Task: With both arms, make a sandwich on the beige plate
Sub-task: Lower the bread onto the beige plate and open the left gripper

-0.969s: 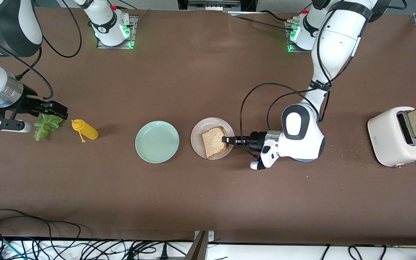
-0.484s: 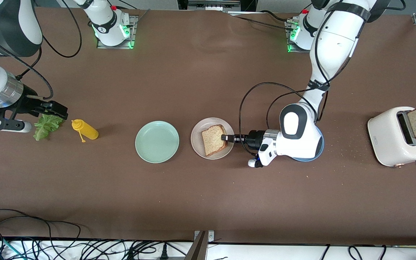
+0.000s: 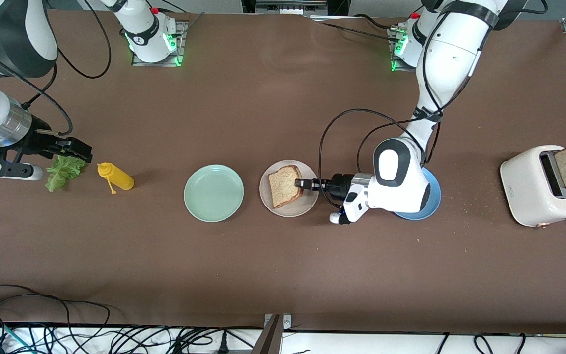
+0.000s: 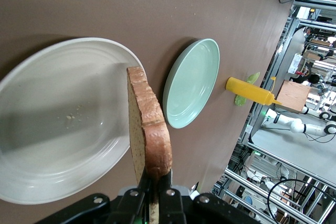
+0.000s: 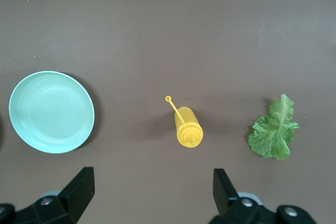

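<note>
Brown table (image 3: 263,265). On it, from the right arm's end: lettuce (image 3: 62,172) near that end edge, yellow bottle (image 3: 116,178) standing upright just beside it, mint plate (image 3: 213,192) and beige plate (image 3: 290,209) near mid-table, blue plate (image 3: 430,204) partly hidden under the left arm, white toaster (image 3: 538,187) near the left arm's end edge. 2 arm bases (image 3: 155,44) stand along the top edge. Crumbs (image 3: 465,206) lie between blue plate and toaster.
</note>
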You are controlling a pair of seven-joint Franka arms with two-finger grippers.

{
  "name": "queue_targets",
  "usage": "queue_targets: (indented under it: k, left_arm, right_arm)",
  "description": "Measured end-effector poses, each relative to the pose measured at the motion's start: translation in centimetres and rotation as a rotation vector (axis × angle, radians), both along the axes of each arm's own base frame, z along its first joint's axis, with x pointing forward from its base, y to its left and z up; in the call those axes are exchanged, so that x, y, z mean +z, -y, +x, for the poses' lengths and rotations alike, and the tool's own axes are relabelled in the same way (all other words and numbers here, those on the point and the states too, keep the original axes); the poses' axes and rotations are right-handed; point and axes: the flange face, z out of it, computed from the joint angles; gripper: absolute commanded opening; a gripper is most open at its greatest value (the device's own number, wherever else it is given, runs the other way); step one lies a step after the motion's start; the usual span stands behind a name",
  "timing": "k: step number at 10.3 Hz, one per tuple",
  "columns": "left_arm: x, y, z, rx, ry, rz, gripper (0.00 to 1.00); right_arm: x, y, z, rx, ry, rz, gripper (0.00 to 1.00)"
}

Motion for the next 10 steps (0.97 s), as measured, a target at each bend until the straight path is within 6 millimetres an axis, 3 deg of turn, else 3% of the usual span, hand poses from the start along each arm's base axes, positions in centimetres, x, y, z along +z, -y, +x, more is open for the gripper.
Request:
queue_targets:
  k: [6, 10]
  left_arm:
    - [-1.3, -0.3, -0.1, 0.013, -0.003, 0.015, 0.0]
    - [-1.7, 0.7, -0.4, 0.029, 0.004, 0.012, 0.0]
  right_arm:
    - [0.0, 0.0, 0.0, 0.0, 0.0, 0.0, 1.0]
    - [0.0, 0.0, 0.0, 0.0, 0.0, 0.0, 1.0]
